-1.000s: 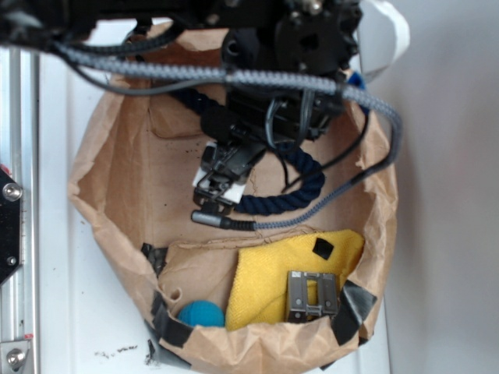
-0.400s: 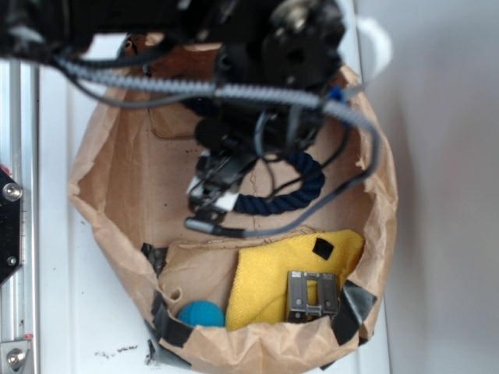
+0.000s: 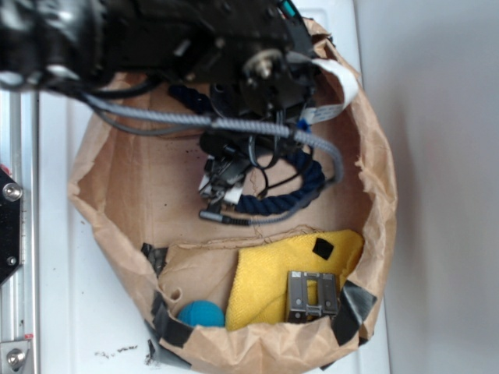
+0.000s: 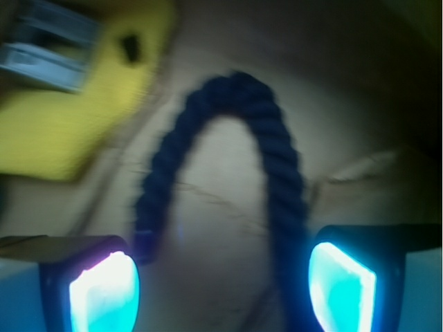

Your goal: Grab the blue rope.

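Blue rope [image 3: 300,187] lies on floor of a brown paper bag [image 3: 101,167] w/ rolled-down rim, bag sitting on a white counter [image 3: 54,312]. Rope is bent in a curve at centre-right of bag floor; its upper part is hidden by the arm. Gripper [image 4: 221,283] hangs over the rope, fingers [image 4: 104,290] released and spread wide. In wrist view the rope's arch [image 4: 232,90] sits between them, right leg of rope running down just beside right finger pad, left leg ending near left pad. Can't tell if pads touch the rope; view is blurred.

Grey braided cable [image 3: 195,122] crosses the bag from left to right above the rope, then drops to a plug near bag centre. Near side of bag: yellow cloth [image 3: 273,273] w/ small black square patch on it, a grey metal clip [image 3: 312,296] resting on its near edge. Teal ball [image 3: 203,313] at near-left, by black tape on rim. No brand, label or writing legible anywhere.
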Controlling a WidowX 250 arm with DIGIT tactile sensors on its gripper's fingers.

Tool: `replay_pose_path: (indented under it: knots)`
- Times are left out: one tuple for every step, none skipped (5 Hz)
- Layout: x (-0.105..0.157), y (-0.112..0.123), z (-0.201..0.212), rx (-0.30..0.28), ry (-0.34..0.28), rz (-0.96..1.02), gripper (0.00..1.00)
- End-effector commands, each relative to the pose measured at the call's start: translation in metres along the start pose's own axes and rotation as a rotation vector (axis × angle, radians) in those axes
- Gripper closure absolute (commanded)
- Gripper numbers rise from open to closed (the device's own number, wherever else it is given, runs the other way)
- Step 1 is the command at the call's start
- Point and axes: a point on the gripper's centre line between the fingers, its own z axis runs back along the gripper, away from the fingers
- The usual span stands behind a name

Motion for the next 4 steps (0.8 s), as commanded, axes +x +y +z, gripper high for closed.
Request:
replay_pose_path:
  knots:
    - [0.028, 0.028, -0.024, 0.118, -0.030, -0.027, 0.00]
    - [0.031, 0.031, -0.032, 0.143, -0.024, -0.052, 0.00]
    - [0.031, 0.024, -0.033, 0.176, -0.042, -0.042, 1.00]
    - [0.027, 0.018, -0.038, 0.187, -0.034, -0.047, 1.00]
